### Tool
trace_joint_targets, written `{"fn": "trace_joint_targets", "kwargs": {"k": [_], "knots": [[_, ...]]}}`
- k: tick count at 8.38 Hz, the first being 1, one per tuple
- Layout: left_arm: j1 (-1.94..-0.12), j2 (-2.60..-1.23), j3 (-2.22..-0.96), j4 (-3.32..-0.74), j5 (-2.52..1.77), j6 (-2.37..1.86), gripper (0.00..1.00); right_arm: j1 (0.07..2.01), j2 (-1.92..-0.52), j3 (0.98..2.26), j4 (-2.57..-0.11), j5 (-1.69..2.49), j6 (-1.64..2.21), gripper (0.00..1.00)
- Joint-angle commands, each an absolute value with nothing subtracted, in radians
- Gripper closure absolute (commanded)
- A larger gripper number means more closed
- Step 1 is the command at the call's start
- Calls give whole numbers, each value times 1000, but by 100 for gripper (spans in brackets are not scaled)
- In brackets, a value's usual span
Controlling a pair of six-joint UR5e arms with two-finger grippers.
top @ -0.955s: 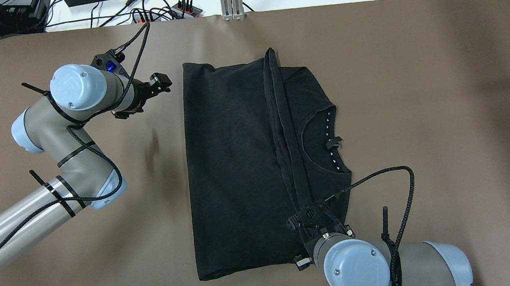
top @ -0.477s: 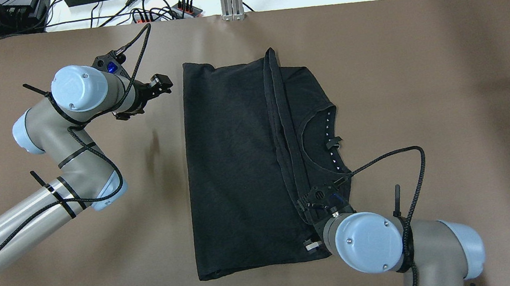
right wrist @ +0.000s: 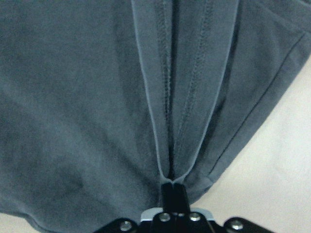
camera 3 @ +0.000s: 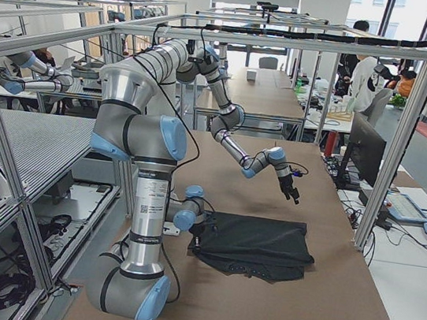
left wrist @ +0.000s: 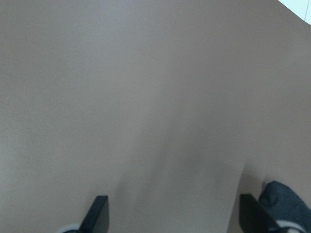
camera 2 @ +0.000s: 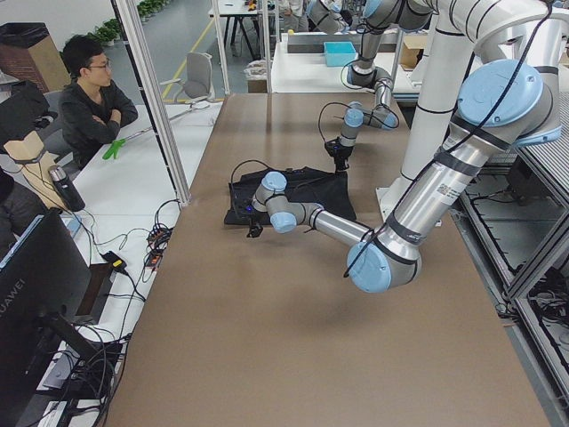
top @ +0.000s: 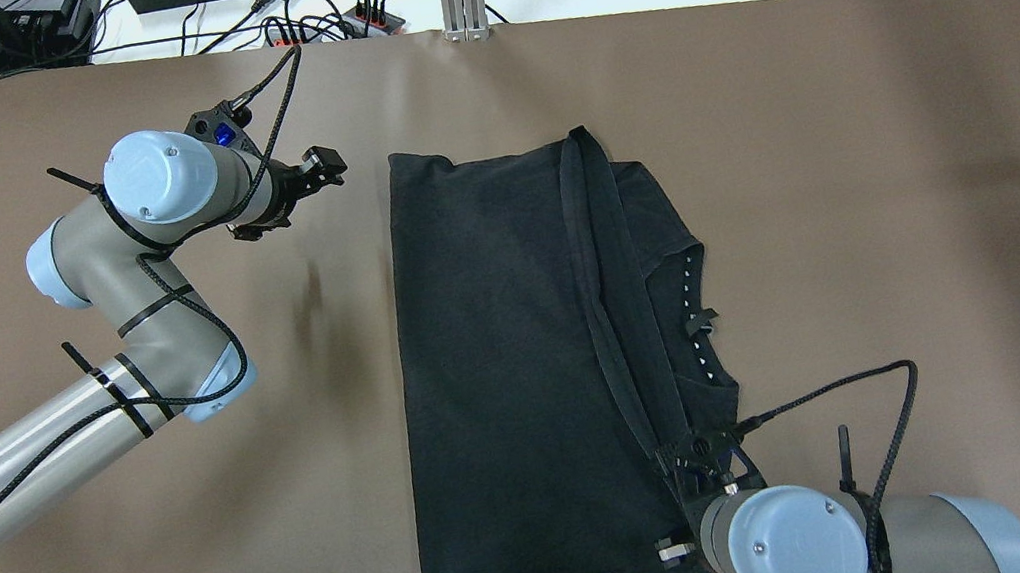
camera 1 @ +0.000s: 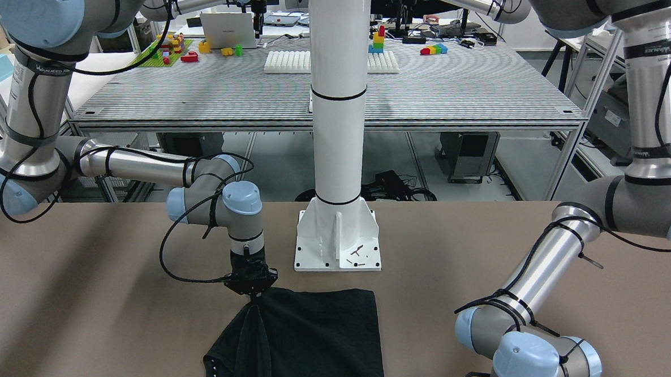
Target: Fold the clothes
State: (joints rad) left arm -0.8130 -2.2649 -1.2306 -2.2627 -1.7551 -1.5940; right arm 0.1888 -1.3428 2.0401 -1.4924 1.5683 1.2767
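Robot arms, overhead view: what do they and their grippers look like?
Both the left arm and right arm have silver tube links, grey joint housings and pale blue round caps. A black braided cable runs along each, strapped on with black ties. The left gripper and right gripper are black.

The left arm [top: 40,458] is bent at the elbow, and the left gripper [top: 328,166] hovers with its 2 fingers [left wrist: 99,216] spread apart. The right arm [camera 1: 142,166] points its wrist [camera 1: 244,218] straight down, with the right gripper [camera 1: 254,296] pinched tight on the clothes [top: 499,349].
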Motion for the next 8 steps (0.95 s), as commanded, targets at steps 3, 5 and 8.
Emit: {"fn": "trace_joint_targets", "kwargs": {"k": [3,5,8], "knots": [[-815,-2263,-1236,-2263,-1755,-1600,6,214,-1335,2096,-1502,1575,1321,5],[-815,-2263,-1241,-2263,-1761,-1601,6,305,-1263,2065,-1526,1592,1162,5],[-815,-2136,-1403,-2257,-1769,-1601,6,330,-1155,1928,-1562,1588,1083,5]]}}
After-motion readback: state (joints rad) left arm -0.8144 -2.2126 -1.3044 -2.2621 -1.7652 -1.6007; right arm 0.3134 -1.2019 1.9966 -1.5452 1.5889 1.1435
